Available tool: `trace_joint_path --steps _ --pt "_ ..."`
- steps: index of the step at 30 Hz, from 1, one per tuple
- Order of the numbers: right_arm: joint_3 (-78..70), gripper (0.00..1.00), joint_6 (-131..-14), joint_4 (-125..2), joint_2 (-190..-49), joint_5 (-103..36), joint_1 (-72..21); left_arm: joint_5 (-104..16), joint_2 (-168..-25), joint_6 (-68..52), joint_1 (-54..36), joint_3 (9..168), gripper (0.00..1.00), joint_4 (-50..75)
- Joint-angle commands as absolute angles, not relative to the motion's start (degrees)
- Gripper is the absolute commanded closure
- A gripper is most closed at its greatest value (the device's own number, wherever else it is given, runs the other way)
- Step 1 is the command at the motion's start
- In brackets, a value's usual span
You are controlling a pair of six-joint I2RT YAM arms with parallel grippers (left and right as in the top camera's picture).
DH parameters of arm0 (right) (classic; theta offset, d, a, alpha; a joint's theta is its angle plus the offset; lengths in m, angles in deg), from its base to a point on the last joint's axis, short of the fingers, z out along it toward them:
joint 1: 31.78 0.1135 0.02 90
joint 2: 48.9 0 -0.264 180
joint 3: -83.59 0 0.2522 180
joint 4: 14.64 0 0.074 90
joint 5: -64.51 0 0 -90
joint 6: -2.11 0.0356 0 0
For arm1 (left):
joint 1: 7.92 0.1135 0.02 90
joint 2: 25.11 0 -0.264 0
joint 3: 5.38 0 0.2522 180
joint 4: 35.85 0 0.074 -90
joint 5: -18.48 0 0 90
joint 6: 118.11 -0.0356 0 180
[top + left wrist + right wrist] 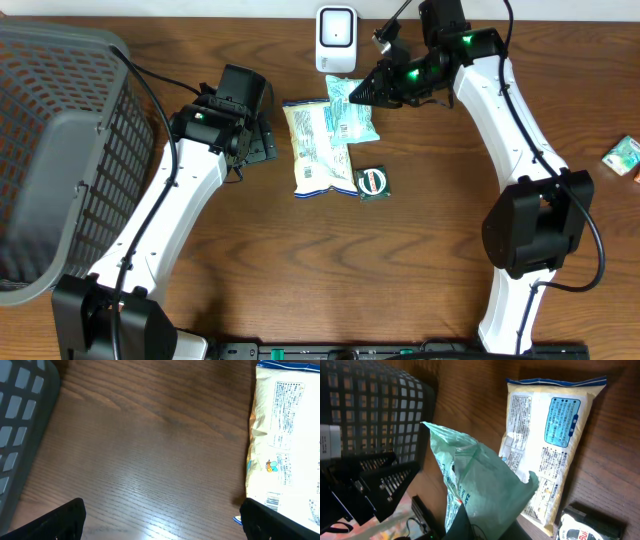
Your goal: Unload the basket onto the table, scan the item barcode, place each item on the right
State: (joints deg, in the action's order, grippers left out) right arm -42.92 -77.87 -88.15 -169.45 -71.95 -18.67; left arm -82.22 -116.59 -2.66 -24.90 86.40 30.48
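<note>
The dark wooden table (300, 270) fills the overhead view, with a grey basket (60, 150) at its left edge and a white scanner (336, 38) standing at the far edge. The right gripper (358, 95) is pinched shut on a pale green packet (340, 90). It holds the packet just below the scanner, above the top end of a large yellow-and-white packet (318, 150) that lies flat. A small green pack (371, 181) lies just beside that packet's lower right corner. The left gripper (262, 140) hovers near the large packet's left side, jaws wide apart and holding nothing.

In the left wrist view, the two fingers (55, 522) sit in the bottom corners with bare wood between them. The large packet (285, 435) runs along the right edge, with a barcode printed near its lower corner.

In the right wrist view, the green packet (480, 490) rises crumpled from the closed gripper (462, 527), which grips it at one end. The large packet (545, 445) and the basket (375, 415) lie beyond. No barcode shows on the side seen here.

The step in hand looks like presenting the green packet to the scanner. To do it well, the wrist likely needs to turn so the barcode panel squarely faces the scanner's window. The film should stay taut rather than folded, and the pose should be held steady long enough to read. The thin, slack bag may droop and hide the code.
</note>
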Motion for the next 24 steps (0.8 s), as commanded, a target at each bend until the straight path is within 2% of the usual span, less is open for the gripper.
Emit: trace_joint_path --steps 1,6,13,20,24 --pt "-43.3 0.99 -78.7 -87.8 -167.3 -72.9 -18.2 -83.2 -116.1 -3.0 -24.8 86.7 0.02 30.8" --pt "-43.3 0.99 -78.4 -86.5 -167.3 -66.6 -17.8 -83.2 -116.1 -3.0 -24.8 86.7 0.02 30.8" --pt "-43.3 0.99 -73.0 -87.3 -167.3 -38.4 -16.5 -83.2 -116.1 -3.0 -24.8 86.7 0.02 30.8" --pt "-41.6 0.99 -72.4 -87.5 -167.3 -23.0 -14.8 -83.2 -116.1 -3.0 -24.8 86.7 0.02 30.8" --pt "-38.0 0.99 -69.7 -86.0 -167.3 -9.0 -13.8 -83.2 -116.1 -3.0 -24.8 86.7 0.02 30.8"
